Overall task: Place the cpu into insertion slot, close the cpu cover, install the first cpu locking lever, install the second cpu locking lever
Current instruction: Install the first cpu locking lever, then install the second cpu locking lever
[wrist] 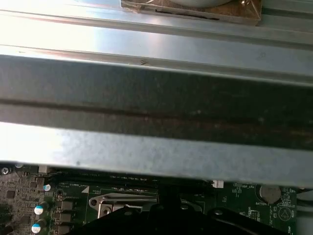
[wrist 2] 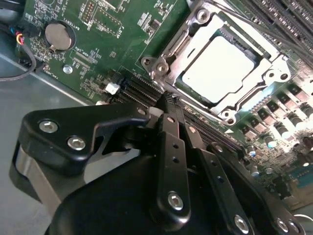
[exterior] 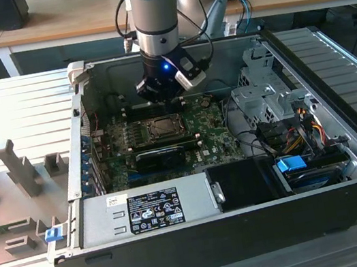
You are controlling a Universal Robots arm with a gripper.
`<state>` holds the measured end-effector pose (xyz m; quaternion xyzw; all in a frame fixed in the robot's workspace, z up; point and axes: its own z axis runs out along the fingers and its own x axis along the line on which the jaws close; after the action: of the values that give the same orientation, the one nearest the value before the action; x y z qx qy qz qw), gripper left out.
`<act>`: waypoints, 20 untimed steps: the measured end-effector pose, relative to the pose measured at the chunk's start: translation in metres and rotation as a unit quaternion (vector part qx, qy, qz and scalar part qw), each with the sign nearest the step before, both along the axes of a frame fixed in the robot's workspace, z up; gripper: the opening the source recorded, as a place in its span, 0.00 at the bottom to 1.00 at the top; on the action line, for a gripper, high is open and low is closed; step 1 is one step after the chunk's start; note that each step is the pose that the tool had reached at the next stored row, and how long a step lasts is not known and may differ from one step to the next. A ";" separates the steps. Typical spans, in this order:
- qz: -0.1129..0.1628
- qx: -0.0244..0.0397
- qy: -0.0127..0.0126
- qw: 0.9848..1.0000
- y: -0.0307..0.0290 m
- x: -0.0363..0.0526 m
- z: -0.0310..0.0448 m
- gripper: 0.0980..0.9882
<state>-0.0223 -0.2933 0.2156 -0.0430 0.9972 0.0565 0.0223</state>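
Currently, taken from the exterior view's left: green motherboard (exterior: 117,159) inside the open computer case (exterior: 345,138), with the insertion slot (exterior: 162,129) near its middle — the gripper (exterior: 161,95) hangs just above it, toward the case's rear wall. In the second wrist view the cpu (wrist 2: 220,66) sits seated in the slot, the cpu cover (wrist 2: 195,36) framing it; the fingers (wrist 2: 171,132) are pressed together, holding nothing — socket just beyond the fingertips.
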 end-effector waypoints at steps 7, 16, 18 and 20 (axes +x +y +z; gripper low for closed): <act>0.000 0.000 0.000 1.000 -0.0037 0.0000 0.0000 0.01; -0.002 0.001 0.000 1.000 -0.0072 0.0000 0.0097 0.01; -0.002 0.001 0.000 1.000 -0.0086 0.0000 0.0097 0.01; -0.002 0.001 0.000 1.000 -0.0100 0.0000 0.0097 0.01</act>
<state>-0.0222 -0.3034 0.2253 -0.0406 0.9973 0.0571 0.0224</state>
